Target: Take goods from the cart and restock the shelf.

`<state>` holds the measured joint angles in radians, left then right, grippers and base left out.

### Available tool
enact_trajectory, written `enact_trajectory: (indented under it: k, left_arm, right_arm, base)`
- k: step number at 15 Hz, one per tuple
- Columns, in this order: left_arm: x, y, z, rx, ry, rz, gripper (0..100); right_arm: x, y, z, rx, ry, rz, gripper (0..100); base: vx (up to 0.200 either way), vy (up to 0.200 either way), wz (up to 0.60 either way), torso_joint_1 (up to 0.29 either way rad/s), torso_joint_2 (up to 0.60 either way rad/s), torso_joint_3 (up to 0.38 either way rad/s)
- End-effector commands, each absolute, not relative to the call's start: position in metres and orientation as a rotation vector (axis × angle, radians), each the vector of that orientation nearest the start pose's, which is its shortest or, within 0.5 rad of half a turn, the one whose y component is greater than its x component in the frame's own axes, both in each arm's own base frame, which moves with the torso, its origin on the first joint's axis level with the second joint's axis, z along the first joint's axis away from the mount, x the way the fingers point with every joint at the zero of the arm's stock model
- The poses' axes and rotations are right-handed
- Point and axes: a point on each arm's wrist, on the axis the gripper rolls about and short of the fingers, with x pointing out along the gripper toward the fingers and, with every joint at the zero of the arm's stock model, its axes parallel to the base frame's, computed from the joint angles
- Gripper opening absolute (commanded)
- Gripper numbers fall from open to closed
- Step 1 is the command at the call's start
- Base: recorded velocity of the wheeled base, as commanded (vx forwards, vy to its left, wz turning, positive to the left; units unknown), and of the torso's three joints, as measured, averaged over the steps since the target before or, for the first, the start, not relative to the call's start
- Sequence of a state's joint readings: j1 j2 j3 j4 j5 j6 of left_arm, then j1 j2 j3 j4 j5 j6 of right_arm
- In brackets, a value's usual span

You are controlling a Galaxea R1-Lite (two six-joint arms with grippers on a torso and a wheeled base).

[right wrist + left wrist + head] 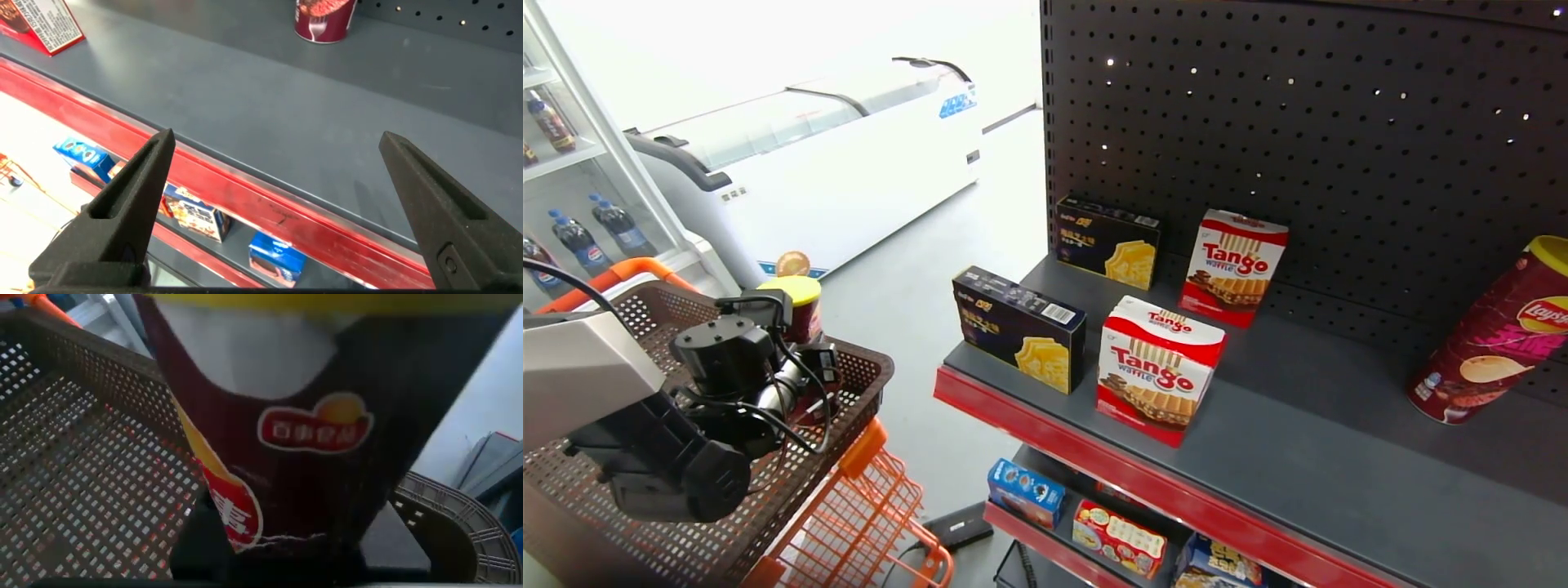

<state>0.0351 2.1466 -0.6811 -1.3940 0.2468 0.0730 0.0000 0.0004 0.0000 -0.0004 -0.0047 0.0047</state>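
A dark red chips can (799,309) with a yellow lid stands up out of the brown basket (849,408) on the orange cart (874,506). My left gripper (805,359) is shut on it. Up close, the same can (310,449) is right in front of the left wrist camera, above the basket mesh (73,474). A second chips can (1494,335) leans against the pegboard on the grey shelf (1307,441). My right gripper (278,143) hangs open over the shelf board (327,122), nothing between its fingers, with that can (325,18) farther back.
Two dark boxes (1021,327) (1107,241) and two red-and-white wafer boxes (1160,369) (1232,265) stand on the shelf's left half. The shelf has a red front edge (1094,465). More goods (1107,535) sit on the lower shelf. A white freezer (833,163) stands behind the cart.
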Motion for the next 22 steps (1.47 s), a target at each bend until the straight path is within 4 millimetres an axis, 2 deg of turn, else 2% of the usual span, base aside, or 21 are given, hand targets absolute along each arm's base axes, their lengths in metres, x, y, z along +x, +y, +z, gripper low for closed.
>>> enact_trajectory:
  k: [1, 2, 3, 5, 6, 7, 10, 12, 15, 16, 18, 19, 22]
  left_arm:
    - [0.353, 0.019, 0.1, 0.07, 0.024, 0.283, 0]
    - [0.353, 0.018, 0.104, 0.068, 0.014, 0.284, 0]
    - [0.348, 0.018, 0.131, 0.06, -0.051, 0.272, 0]
    - [0.335, 0.013, 0.16, 0.057, -0.066, 0.238, 0]
    - [0.325, 0.007, 0.186, 0.055, -0.102, 0.173, 0]
    - [0.322, 0.005, 0.204, 0.059, -0.159, 0.153, 0]
    - [0.304, -0.01, 0.24, 0.068, -0.239, 0.064, 0]
    - [0.289, -0.016, 0.25, 0.08, -0.238, 0.024, 0]
    - [0.24, -0.046, 0.25, 0.081, -0.146, -0.248, 0]
    - [0.236, -0.048, 0.25, 0.08, -0.127, -0.275, 0]
    - [0.201, -0.066, 0.256, 0.04, -0.032, -0.426, 0]
    - [0.19, -0.073, 0.261, 0.009, -0.018, -0.508, 0]
    - [0.189, -0.075, 0.261, 0.01, -0.02, -0.531, 0]
  right_arm:
    - [-0.023, 0.0, 0.076, 0.005, -0.002, -0.005, 100]
    - [-0.023, 0.0, 0.076, 0.005, -0.002, -0.006, 100]
    - [-0.023, 0.0, 0.076, 0.005, -0.002, -0.006, 100]
    - [-0.023, 0.0, 0.075, 0.005, 0.0, -0.005, 100]
    - [-0.023, 0.0, 0.076, 0.005, -0.002, -0.005, 100]
    - [-0.023, 0.0, 0.075, 0.005, 0.0, -0.005, 100]
    - [-0.023, 0.0, 0.076, 0.005, -0.002, -0.005, 100]
    - [-0.023, 0.0, 0.076, 0.005, -0.002, -0.005, 100]
    - [-0.023, 0.0, 0.076, 0.005, -0.002, -0.005, 100]
    - [-0.023, 0.0, 0.075, 0.005, 0.0, -0.006, 100]
    - [-0.023, 0.0, 0.076, 0.005, -0.002, -0.006, 100]
    - [-0.023, 0.0, 0.075, 0.005, 0.0, -0.006, 100]
    - [-0.023, 0.0, 0.076, 0.005, -0.002, -0.005, 100]
  base:
    - [0.0, 0.0, 0.0, 0.0, 0.0, 0.0]
    - [0.0, 0.0, 0.0, 0.0, 0.0, 0.0]
    - [0.0, 0.0, 0.0, 0.0, 0.0, 0.0]
    - [0.0, 0.0, 0.0, 0.0, 0.0, 0.0]
    - [0.0, 0.0, 0.0, 0.0, 0.0, 0.0]
    - [0.0, 0.0, 0.0, 0.0, 0.0, 0.0]
    - [0.0, 0.0, 0.0, 0.0, 0.0, 0.0]
    - [0.0, 0.0, 0.0, 0.0, 0.0, 0.0]
    - [0.0, 0.0, 0.0, 0.0, 0.0, 0.0]
    - [0.0, 0.0, 0.0, 0.0, 0.0, 0.0]
    - [0.0, 0.0, 0.0, 0.0, 0.0, 0.0]
    - [0.0, 0.0, 0.0, 0.0, 0.0, 0.0]
    - [0.0, 0.0, 0.0, 0.0, 0.0, 0.0]
